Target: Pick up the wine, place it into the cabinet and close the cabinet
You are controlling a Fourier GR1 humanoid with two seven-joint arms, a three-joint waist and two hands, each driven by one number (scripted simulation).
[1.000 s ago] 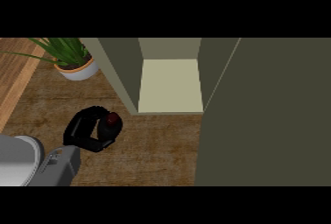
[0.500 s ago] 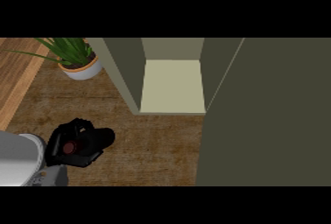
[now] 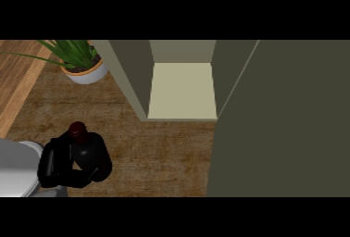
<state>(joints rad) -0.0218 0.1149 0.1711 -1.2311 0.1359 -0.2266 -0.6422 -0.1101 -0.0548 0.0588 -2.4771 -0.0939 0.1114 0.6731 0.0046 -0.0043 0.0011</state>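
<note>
The left hand (image 3: 65, 162) shows in the lower left of the head view, coming in over the brown counter (image 3: 157, 152). Its black fingers are curled around the wine bottle (image 3: 85, 150), so the hand holds it. The bottle looks dark and glossy, and its dark red top (image 3: 77, 128) sticks out above the fingers, pointing toward the far side of the counter. Most of the bottle's body is hidden by the hand, so I cannot tell if the bottle touches the counter or is lifted above it.

The cabinet (image 3: 137, 78) stands at the far middle of the counter, well apart from the bottle. It is open, and a pale shelf (image 3: 183, 90) shows inside it with nothing on it. The cabinet door (image 3: 280, 120) is a large dark olive panel that fills the right side of the view.

A potted plant (image 3: 80, 62) with long green leaves in a white pot stands at the far left, beside the cabinet. A grey rounded part (image 3: 15, 169) shows at the lower left edge, just beside the hand. The right hand is not visible in this view.
</note>
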